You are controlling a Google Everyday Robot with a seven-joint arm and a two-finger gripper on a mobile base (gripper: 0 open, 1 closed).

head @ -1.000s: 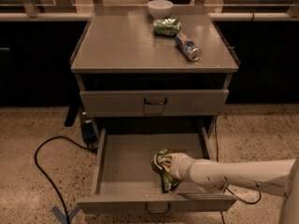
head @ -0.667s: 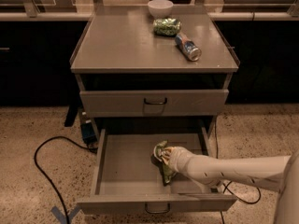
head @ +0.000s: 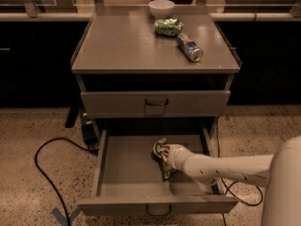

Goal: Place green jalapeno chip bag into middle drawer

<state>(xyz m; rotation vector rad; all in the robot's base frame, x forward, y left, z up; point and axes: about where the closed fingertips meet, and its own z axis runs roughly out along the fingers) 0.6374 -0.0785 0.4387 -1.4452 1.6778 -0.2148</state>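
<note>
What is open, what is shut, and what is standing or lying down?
middle drawer: pulled open.
upper drawer: shut.
green jalapeno chip bag: inside the middle drawer, at the gripper.
gripper: down inside the middle drawer.
soda can: lying on its side.
bowl: standing upright.
dark green packet: lying flat.

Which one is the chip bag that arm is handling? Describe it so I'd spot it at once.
Find the grey cabinet; its lower drawer is pulled out. In that tray, right of centre, at the gripper of the white arm, is a long light-green bag. The only other green packet is darker, rounder and up on the cabinet top.
</note>
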